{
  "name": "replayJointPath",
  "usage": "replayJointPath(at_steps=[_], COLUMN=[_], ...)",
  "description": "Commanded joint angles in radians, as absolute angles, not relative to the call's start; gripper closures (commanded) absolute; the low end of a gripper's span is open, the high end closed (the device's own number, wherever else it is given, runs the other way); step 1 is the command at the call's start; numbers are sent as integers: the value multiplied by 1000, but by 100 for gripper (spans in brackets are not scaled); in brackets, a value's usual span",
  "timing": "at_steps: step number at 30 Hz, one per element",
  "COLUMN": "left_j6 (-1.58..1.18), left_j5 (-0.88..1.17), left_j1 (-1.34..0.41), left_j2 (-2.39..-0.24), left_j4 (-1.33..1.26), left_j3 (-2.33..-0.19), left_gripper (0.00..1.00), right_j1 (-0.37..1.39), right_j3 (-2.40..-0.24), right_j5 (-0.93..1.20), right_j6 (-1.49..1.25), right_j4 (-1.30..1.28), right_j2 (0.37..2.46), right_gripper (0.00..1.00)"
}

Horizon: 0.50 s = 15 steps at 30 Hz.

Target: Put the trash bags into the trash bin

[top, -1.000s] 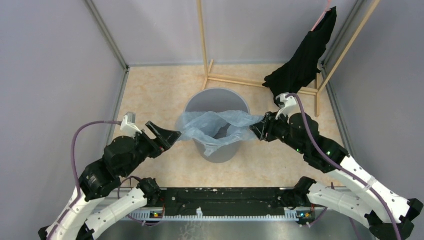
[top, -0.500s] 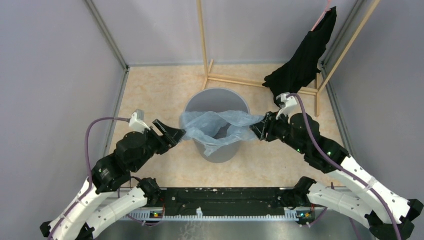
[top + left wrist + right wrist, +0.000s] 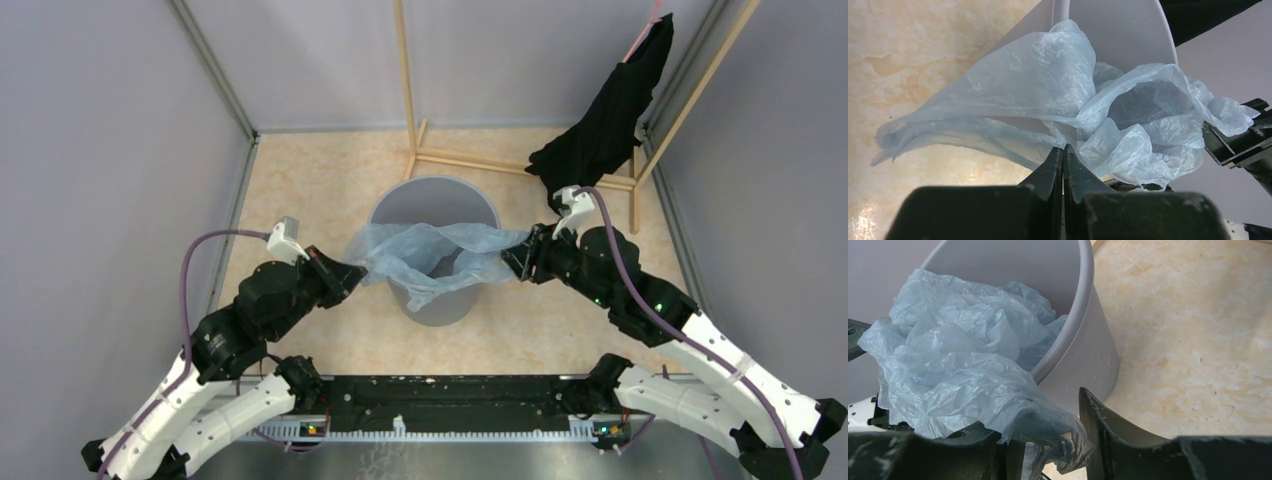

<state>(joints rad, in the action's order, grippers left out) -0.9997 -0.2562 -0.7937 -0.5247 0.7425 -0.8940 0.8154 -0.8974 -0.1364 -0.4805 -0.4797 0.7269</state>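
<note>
The pale-blue trash bag lies crumpled across the mouth of the round grey trash bin, stretched between both grippers. My left gripper is at the bin's left side. In the left wrist view its jaws are pressed together on the bag's near edge, in front of the bin. My right gripper is at the bin's right side. Its fingers stand apart, with the bag draped over the left finger and hanging in the gap beside the bin.
A black cloth garment hangs on a wooden rack at the back right, just behind my right wrist. Grey walls close in the left, back and right of the marbled floor.
My left arm has moved right toward the bin and its jaws have closed on the bag's left edge. The right arm has not moved.
</note>
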Motion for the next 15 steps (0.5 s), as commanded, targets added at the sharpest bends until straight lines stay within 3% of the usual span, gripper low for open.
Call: replayJointPath(at_steps=[1, 7, 15], left_j6=[-927, -854, -897], left_j5=[-274, -237, -217], left_j1=[-794, -795, -795], left_j2=[-523, -548, -537], left_j4=[742, 821, 803], left_j3=[-931, -952, -816], left_gripper=[100, 100, 100], right_j1=[812, 811, 812], right_j3=[-910, -893, -842], right_j5=[-135, -143, -141], right_j6=[-476, -471, -492], right_j4=[-462, -522, -540], right_j2=[715, 691, 684], right_gripper=[59, 57, 56])
